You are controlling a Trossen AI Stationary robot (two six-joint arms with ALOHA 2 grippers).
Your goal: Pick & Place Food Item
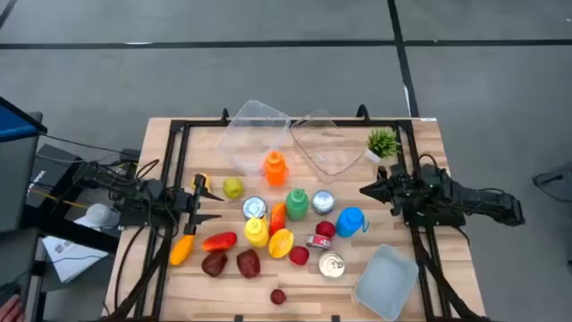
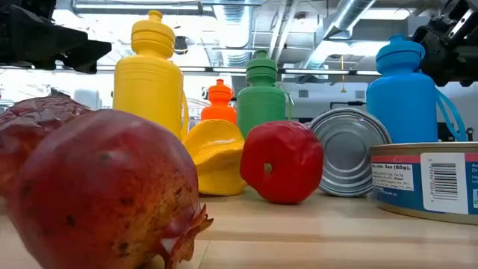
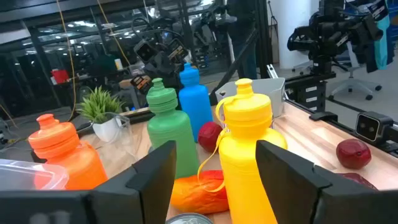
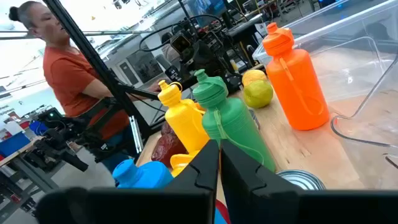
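Nearest in the low view, we are looking past a pomegranate (image 2: 104, 190) lying on its side, its crown pointing toward the camera's right. At that view's right edge a can (image 2: 426, 179) is showing a white label reading "85g" above a barcode; the smaller print we cannot read. Behind them a second can (image 2: 351, 153) is lying on its side, round end facing us, beside a red apple (image 2: 282, 162) and a yellow pepper (image 2: 214, 153).

Farther back, four bottles are standing upright, long axes vertical: yellow bottle (image 2: 149, 71), orange bottle (image 2: 219, 103), green bottle (image 2: 261, 93), blue bottle (image 2: 405, 90).

The high view is showing us the whole table (image 1: 451, 192), the clear container (image 1: 255, 130) at its far edge and the small potted plant (image 1: 382, 143).

The left claw (image 1: 210, 201) is hovering at the left of the food cluster, fingers apart, holding nothing. The right claw (image 1: 366, 190) is waiting at the right, fingers together.

Only the right wrist view is showing a person (image 4: 68, 74) in an orange shirt beyond the table.
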